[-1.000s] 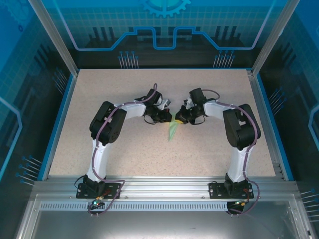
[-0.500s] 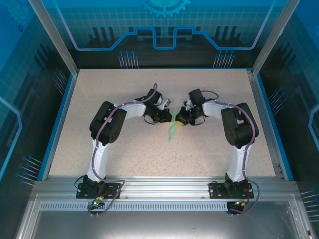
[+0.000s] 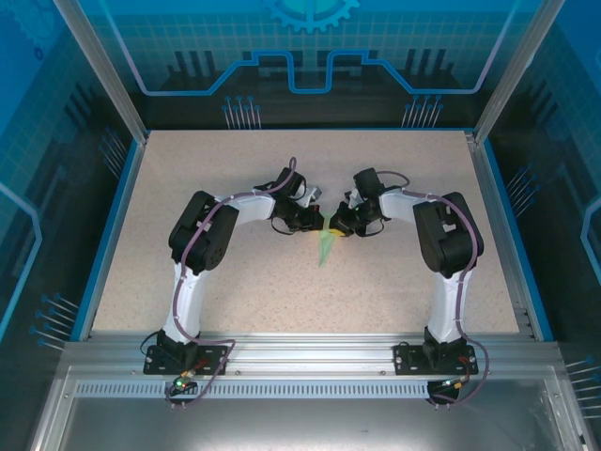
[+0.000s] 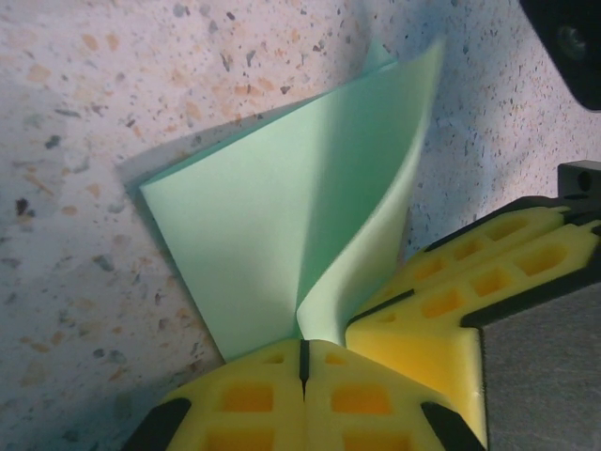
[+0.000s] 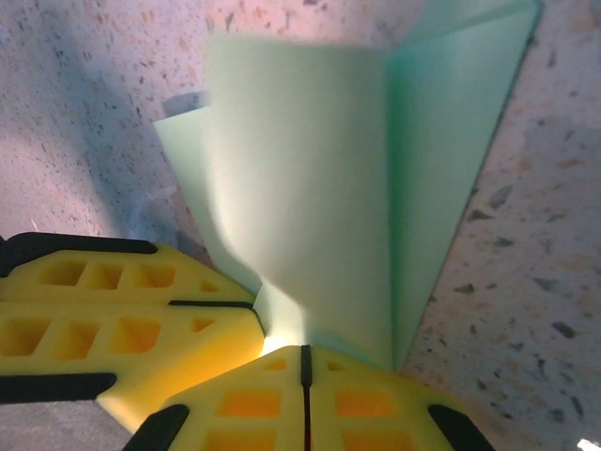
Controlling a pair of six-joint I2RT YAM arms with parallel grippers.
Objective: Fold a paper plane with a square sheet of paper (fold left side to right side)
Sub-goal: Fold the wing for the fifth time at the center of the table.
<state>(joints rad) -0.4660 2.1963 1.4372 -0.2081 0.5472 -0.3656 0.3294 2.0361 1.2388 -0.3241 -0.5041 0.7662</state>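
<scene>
Both arms reach in over the speckled worktop and meet near its middle, wrists bent towards each other. The left gripper and the right gripper sit tip to tip there. The paper lies just on the near side of them, a narrow pale green wedge. Its point aims towards the arm bases and its wide end is up at the yellow fingertips.

In the left wrist view, the left gripper has its jaws pressed together with only a thin seam between them. A corner of the paper runs down into that seam, so this gripper is pinching the paper. One flap lies flat on the worktop to the left. Another layer rises from the pinch and curls up and away to the right. The right gripper comes in from the right, its tips touching the left gripper's and the edge of the raised layer.

In the right wrist view, the right gripper is likewise fully closed, with the paper nipped at its seam. The sheet fans out from the pinch, with a sharp crease running up its middle and a long straight edge on the right lying on the worktop. The left gripper enters from the left, closed, with its tips against the same corner of the paper.
</scene>
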